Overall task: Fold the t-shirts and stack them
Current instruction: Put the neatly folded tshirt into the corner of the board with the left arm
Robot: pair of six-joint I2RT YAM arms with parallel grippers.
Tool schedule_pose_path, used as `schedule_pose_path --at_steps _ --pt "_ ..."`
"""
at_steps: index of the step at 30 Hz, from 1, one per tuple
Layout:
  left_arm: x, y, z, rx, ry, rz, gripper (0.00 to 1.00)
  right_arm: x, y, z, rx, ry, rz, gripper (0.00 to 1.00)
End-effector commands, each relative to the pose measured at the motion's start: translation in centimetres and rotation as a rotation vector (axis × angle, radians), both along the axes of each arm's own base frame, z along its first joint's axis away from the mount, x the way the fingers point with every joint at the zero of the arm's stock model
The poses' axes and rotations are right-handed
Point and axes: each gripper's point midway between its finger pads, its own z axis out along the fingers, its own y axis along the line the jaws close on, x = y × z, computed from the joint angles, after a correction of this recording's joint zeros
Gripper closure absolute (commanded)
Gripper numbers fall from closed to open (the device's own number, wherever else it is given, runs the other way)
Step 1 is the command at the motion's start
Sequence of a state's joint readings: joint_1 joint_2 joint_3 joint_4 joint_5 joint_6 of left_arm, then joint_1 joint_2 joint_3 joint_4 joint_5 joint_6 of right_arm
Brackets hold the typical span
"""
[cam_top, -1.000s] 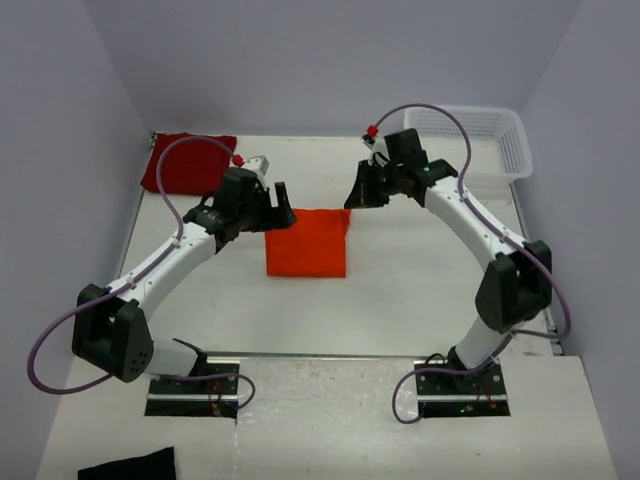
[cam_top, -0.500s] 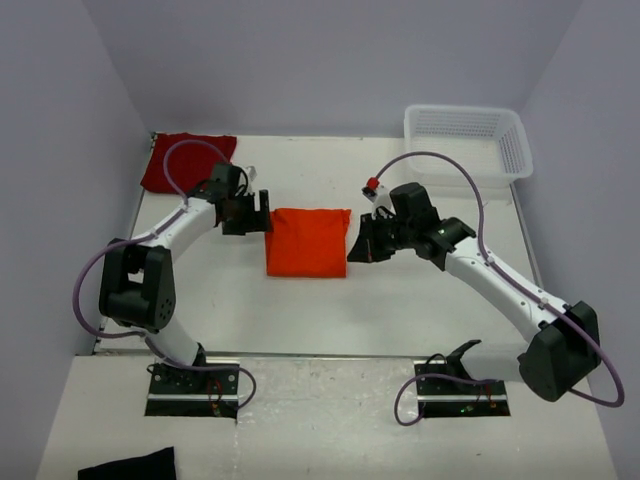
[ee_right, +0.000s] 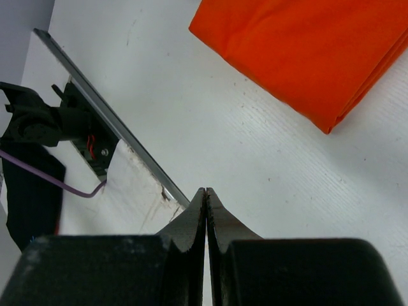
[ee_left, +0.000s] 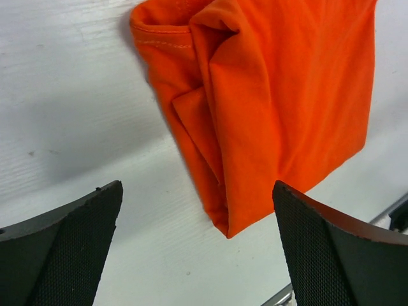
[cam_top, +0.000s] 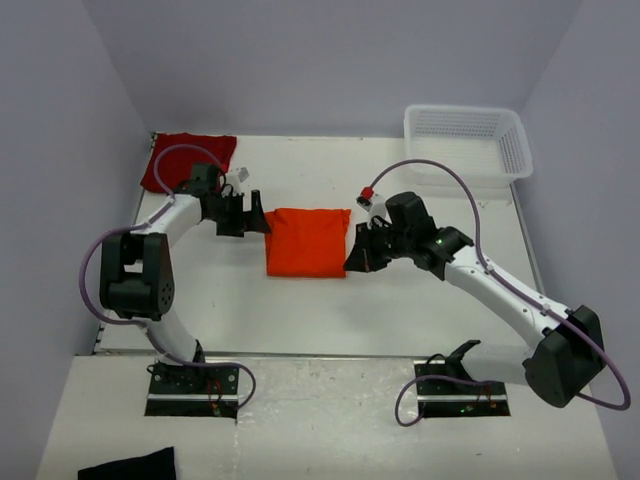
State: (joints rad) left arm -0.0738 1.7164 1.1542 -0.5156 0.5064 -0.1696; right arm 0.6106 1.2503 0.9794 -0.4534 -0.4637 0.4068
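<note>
Left arm (cam_top: 178,213) reaches forward, fingers (ee_left: 64,255) spread beside the orange t-shirt (cam_top: 307,240).

1. The white surface (cam_top: 420,300) carries four things, all well apart.
2. A folded orange t-shirt (cam_top: 307,242) lies near the middle (layers bunched along one edge).
3. A crimson t-shirt (cam_top: 178,163) lies in the far-left corner.
4. A white mesh basket (cam_top: 519,150) stands far right.
5. A black cloth (cam_top: 128,466) lies near-left.

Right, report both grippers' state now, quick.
Left gripper: open, holding nothing, at the orange t-shirt's left edge.
Right gripper: shut, holding nothing, over bare table beside the orange t-shirt.
</note>
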Motion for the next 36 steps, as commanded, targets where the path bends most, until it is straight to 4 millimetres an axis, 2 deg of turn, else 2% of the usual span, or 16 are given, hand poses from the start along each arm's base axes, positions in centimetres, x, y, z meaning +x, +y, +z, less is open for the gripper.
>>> schedule_pose_path --at_steps 1,5,14,18,25,28,31,32,33,36 --pt "-0.1 -1.8 0.7 -0.127 0.002 -0.089 0.00 -0.1 0.2 1.4 0.041 -0.064 0.014 1.00" --pt "-0.3 -2.2 -1.0 -0.172 0.054 -0.097 0.00 -0.2 0.1 1.7 0.041 -0.072 0.012 1.00" --pt "-0.1 -0.6 -4.0 -0.126 0.136 -0.016 0.00 -0.3 -0.3 1.7 0.048 -0.089 -0.002 1.00" --pt "-0.5 -1.0 -5.0 -0.149 0.167 0.000 0.01 -0.4 -0.4 1.4 0.048 -0.085 -0.010 1.00" --pt "-1.3 -2.3 -5.5 -0.151 0.184 -0.005 0.01 -0.4 -0.6 1.7 0.047 -0.101 -0.022 1.00" --pt "-1.8 -3.5 -6.8 -0.146 0.208 0.009 0.02 -0.6 -0.7 1.8 0.052 -0.101 -0.026 1.00" --pt "-2.4 -5.8 -8.5 -0.120 0.231 0.004 0.03 -0.9 -1.0 2.0 0.056 -0.103 -0.031 1.00" --pt "-3.3 -7.3 -9.5 -0.104 0.256 -0.029 0.04 -1.0 -1.1 2.1 0.056 -0.105 -0.032 1.00" --pt "-3.1 -8.0 -9.9 -0.102 0.259 -0.011 0.04 -1.0 -1.3 2.0 0.053 -0.107 -0.038 1.00" --pt "-3.5 -10.0 -11.8 -0.104 0.270 -0.010 0.11 -1.4 -1.7 2.3 0.051 -0.117 -0.051 1.00"
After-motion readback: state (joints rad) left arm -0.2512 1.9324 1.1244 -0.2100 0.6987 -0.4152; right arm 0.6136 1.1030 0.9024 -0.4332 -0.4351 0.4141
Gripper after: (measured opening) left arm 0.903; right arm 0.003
